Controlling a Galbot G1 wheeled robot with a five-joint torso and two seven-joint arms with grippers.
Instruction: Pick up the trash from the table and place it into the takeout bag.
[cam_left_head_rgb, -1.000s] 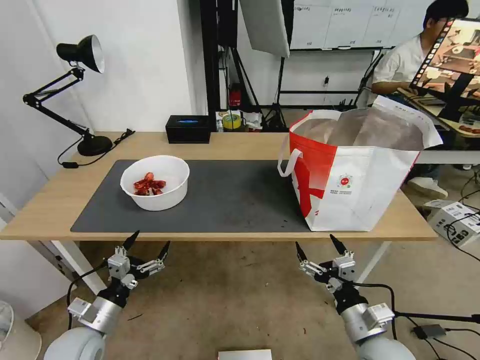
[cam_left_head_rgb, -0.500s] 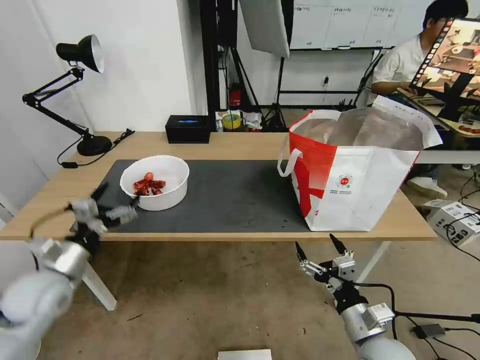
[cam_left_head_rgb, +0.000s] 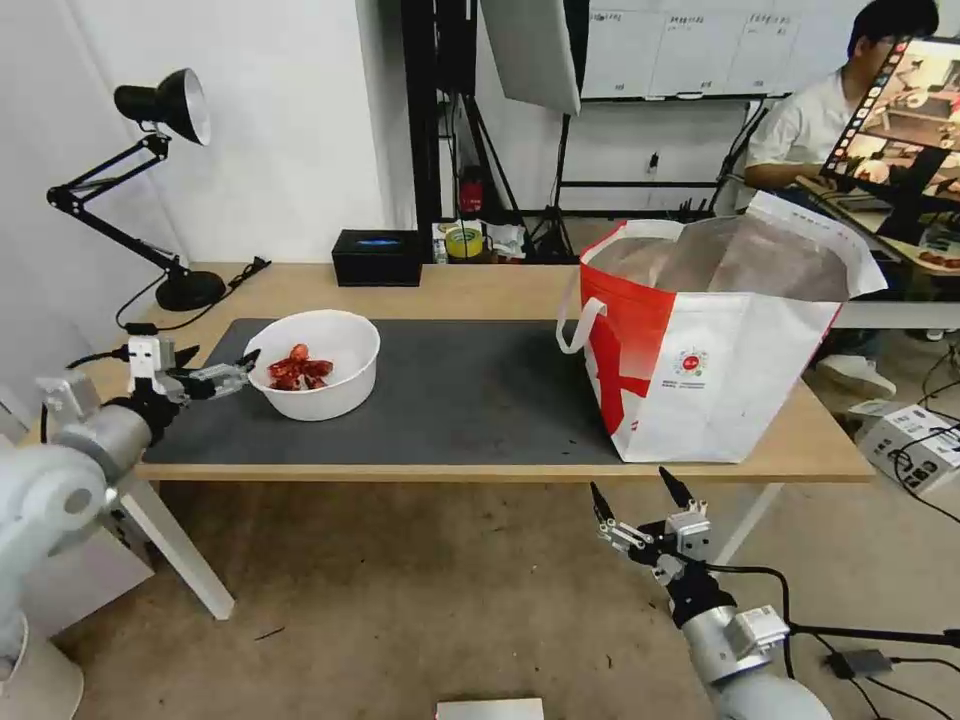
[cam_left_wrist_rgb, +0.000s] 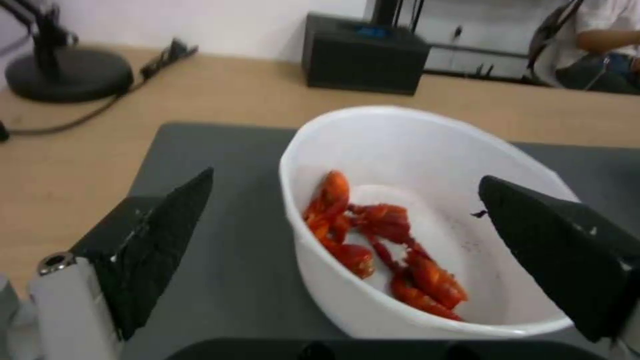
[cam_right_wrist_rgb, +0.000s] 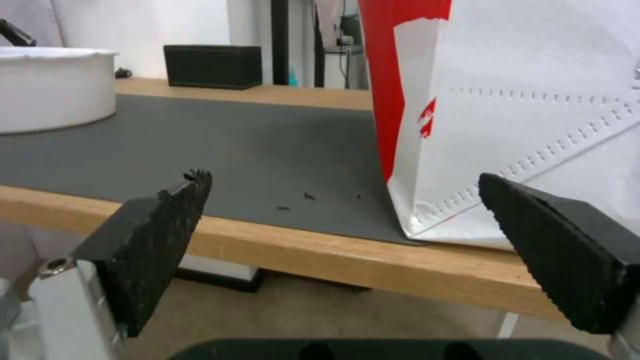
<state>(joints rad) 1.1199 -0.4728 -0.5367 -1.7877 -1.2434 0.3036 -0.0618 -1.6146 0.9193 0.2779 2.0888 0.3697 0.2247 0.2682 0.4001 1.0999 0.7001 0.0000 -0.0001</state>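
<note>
Takeout bag (cam_left_head_rgb: 715, 340) stands upright with its mouth open at the right end of the bench (cam_left_head_rgb: 480, 290), its inside hard to make out. On the dark mat (cam_left_head_rgb: 450, 385) sits the white bowl (cam_left_head_rgb: 313, 362); the left wrist view shows its red scraps (cam_left_wrist_rgb: 380, 245) clearly. The left pincer (cam_left_head_rgb: 205, 372) is spread just beside the bowl, while the right pincer (cam_left_head_rgb: 640, 495) hangs spread below the bench edge.

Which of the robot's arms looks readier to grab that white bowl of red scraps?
The left. Its left gripper is up at table height beside the white bowl, jaws open toward its rim. The right gripper hangs below the table edge near the takeout bag, far from the bowl.
</note>
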